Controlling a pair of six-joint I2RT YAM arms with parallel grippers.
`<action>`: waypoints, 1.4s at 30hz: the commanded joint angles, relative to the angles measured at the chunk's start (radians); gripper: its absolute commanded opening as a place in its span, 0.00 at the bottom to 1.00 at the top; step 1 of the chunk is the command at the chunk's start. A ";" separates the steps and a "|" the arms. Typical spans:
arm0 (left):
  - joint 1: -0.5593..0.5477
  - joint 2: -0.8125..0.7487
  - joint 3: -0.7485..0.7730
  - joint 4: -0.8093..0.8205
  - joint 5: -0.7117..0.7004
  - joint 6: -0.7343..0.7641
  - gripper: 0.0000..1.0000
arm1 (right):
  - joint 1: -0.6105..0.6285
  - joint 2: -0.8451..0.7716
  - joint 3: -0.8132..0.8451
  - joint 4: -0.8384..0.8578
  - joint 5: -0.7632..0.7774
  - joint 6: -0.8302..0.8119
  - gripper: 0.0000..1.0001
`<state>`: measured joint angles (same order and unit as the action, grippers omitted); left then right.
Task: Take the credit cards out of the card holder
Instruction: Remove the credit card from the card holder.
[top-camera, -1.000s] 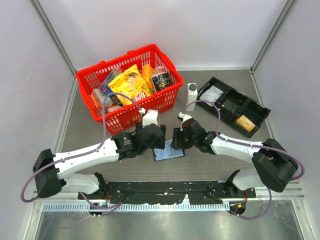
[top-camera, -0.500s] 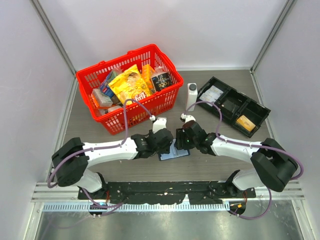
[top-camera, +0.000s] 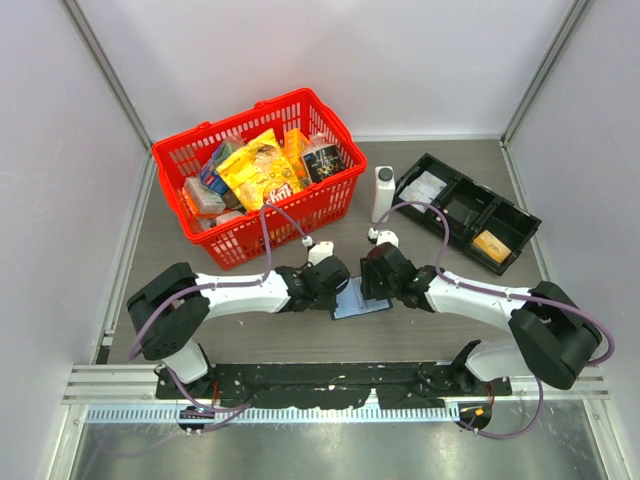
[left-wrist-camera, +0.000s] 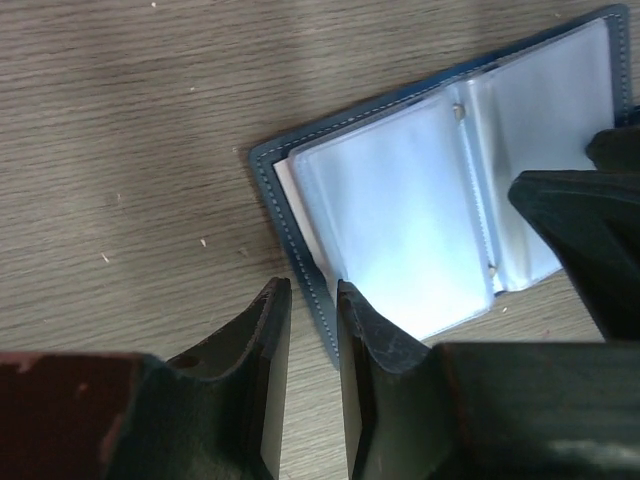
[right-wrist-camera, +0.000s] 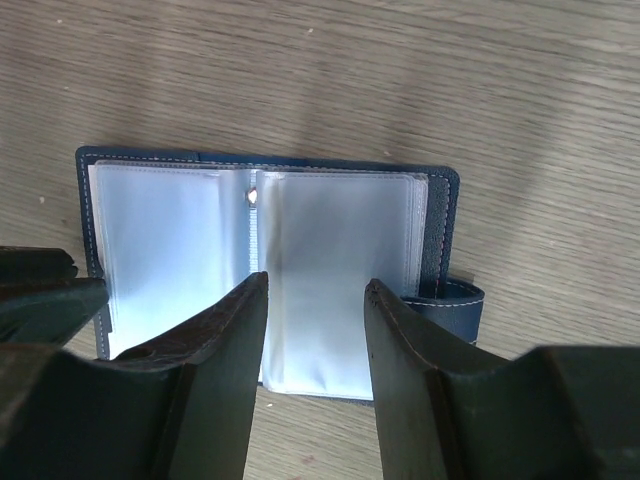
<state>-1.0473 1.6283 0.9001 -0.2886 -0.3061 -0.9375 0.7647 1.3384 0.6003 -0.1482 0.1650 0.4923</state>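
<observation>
wood-grain table (top-camera: 280, 335) with open card holder (top-camera: 358, 301), red basket (top-camera: 240, 236), black tray (top-camera: 505, 215), bottle (top-camera: 384, 192)

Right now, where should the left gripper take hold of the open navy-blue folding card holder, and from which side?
On the navy-blue card holder, grip the stitched cover edge from the left arm's side, low over the table. That edge juts past the clear sleeves, and the left gripper straddles it.

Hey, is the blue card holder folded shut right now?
No, the card holder lies spread open on the table, with its clear sleeves showing on both sides of the spine.
</observation>
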 joint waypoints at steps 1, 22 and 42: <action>0.016 0.021 0.017 0.029 0.027 -0.027 0.27 | 0.004 -0.036 0.039 -0.045 0.097 -0.014 0.49; 0.023 0.013 0.123 0.057 0.097 -0.014 0.33 | -0.007 -0.067 0.061 -0.146 0.263 -0.037 0.53; 0.050 0.145 0.099 0.086 0.159 -0.063 0.30 | -0.171 -0.047 -0.045 0.035 -0.139 -0.047 0.50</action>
<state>-1.0008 1.7844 1.0439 -0.2050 -0.1551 -0.9771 0.6006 1.2930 0.5594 -0.1795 0.1116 0.4541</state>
